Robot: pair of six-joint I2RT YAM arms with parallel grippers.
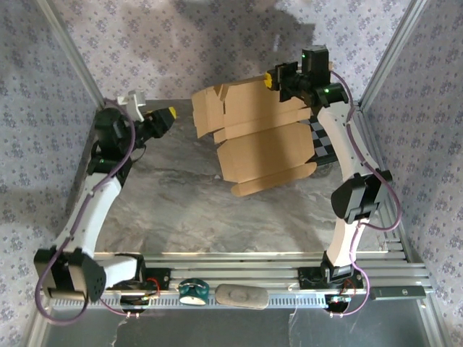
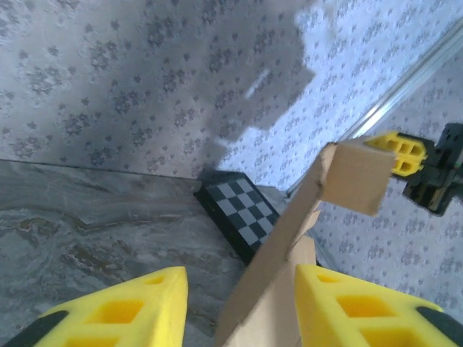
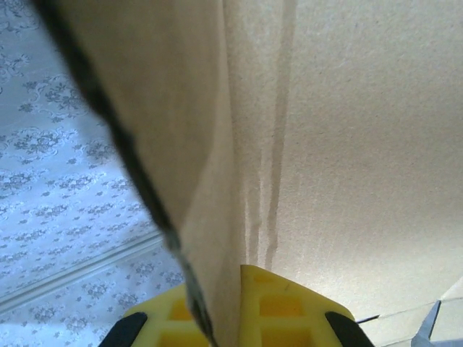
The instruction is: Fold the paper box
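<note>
Pinching a far flap of the brown corrugated cardboard paper box (image 1: 257, 141), the right gripper (image 1: 272, 79) holds it tilted above the grey marbled table (image 1: 181, 217); the left gripper (image 1: 166, 116), jaws apart beside its left edge, should close squarely on that edge, near a crease

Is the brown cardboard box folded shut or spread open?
Spread open: the brown cardboard box is one creased sheet, flaps loose, an edge in the right gripper.

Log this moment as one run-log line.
paper box: flaps partly raised, tilted up | right tool: shut on its far edge | left tool: open, near left flap, not gripping
</note>
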